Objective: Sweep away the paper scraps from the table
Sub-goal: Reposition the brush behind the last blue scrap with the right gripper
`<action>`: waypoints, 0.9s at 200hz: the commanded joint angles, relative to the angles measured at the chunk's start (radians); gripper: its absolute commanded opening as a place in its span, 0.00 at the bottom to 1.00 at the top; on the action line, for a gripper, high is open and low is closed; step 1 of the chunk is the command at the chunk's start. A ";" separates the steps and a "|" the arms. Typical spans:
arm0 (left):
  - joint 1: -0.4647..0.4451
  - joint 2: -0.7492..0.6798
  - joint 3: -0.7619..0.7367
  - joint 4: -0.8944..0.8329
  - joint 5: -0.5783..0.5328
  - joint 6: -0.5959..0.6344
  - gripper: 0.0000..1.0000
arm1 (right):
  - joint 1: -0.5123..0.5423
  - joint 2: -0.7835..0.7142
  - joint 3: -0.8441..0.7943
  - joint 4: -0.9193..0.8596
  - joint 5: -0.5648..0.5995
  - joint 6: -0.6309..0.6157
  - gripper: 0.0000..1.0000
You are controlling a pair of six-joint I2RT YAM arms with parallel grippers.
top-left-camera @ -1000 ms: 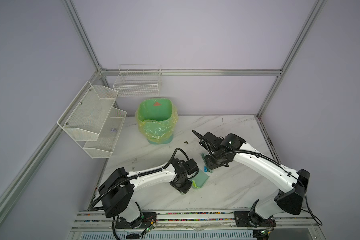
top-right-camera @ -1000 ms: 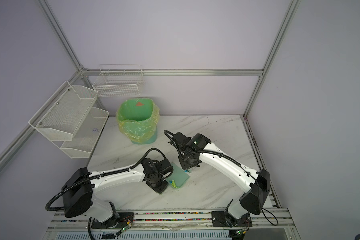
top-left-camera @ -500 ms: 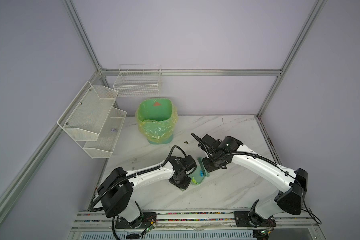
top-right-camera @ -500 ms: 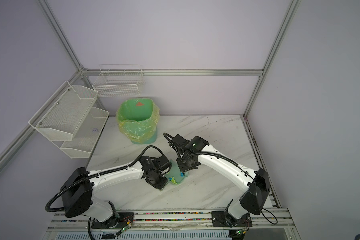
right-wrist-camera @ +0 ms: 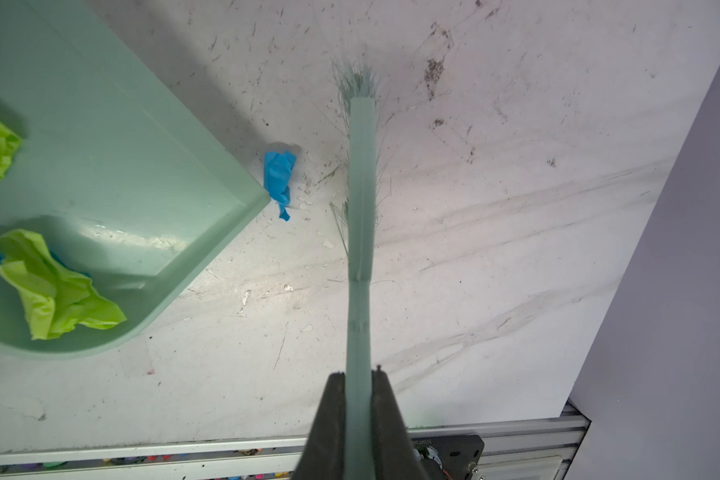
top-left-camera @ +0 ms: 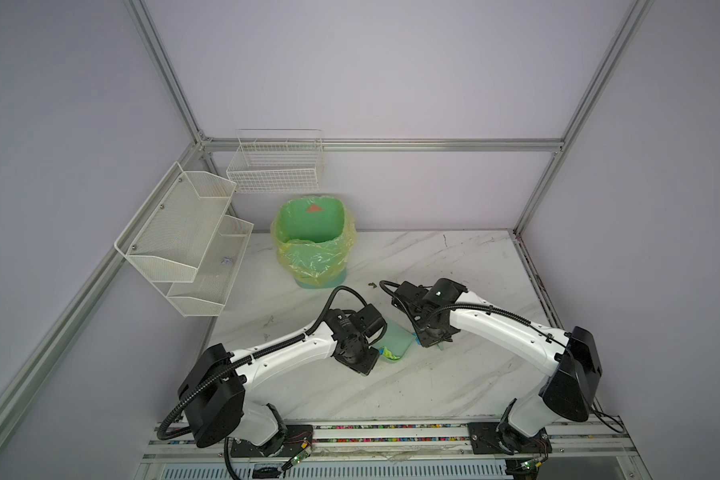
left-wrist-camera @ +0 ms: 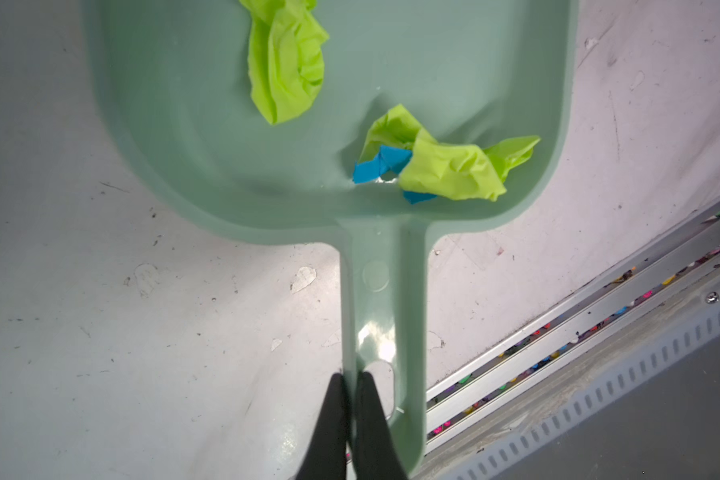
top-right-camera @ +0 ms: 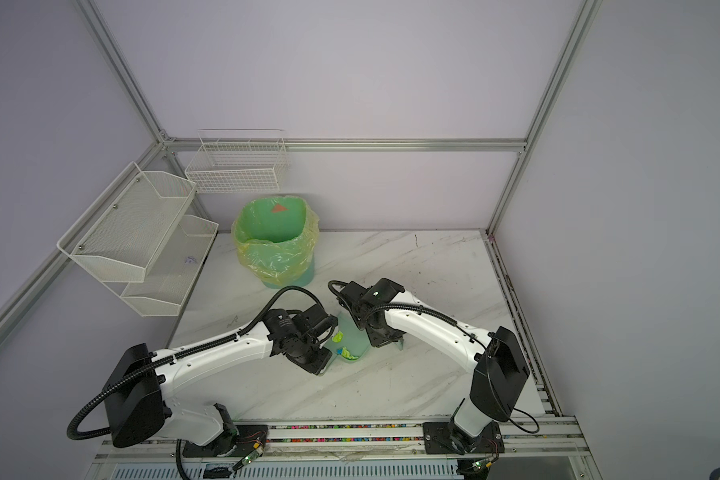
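1. Your left gripper (left-wrist-camera: 352, 380) is clamped tight on the dustpan (left-wrist-camera: 184, 145) handle.
2. Most of the paper scraps (left-wrist-camera: 285, 62) are in the pan: yellow-green wads plus blue bits, mainly toward the handle end. The sweep looks nearly done.
3. One blue scrap (right-wrist-camera: 280, 178) is left on the table (right-wrist-camera: 516, 249). It touches the pan's front corner, outside the lip, between pan and brush (right-wrist-camera: 361, 187).
4. Your right gripper (right-wrist-camera: 358, 376) is closed on the brush handle, and the bristles sit just beside that scrap. I'd say it needs one more stroke into the pan.
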 commanded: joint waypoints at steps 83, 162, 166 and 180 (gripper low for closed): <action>0.004 -0.129 0.006 -0.125 -0.005 -0.014 0.00 | -0.005 0.002 0.074 -0.061 0.009 0.010 0.00; -0.026 -0.139 -0.091 -0.131 0.035 -0.060 0.00 | -0.006 0.016 0.101 -0.036 -0.051 -0.021 0.00; -0.028 -0.139 -0.093 -0.131 0.033 -0.061 0.00 | -0.006 0.016 0.102 -0.033 -0.055 -0.024 0.00; -0.038 -0.130 -0.096 -0.128 0.032 -0.067 0.00 | -0.005 0.017 0.102 -0.025 -0.062 -0.028 0.00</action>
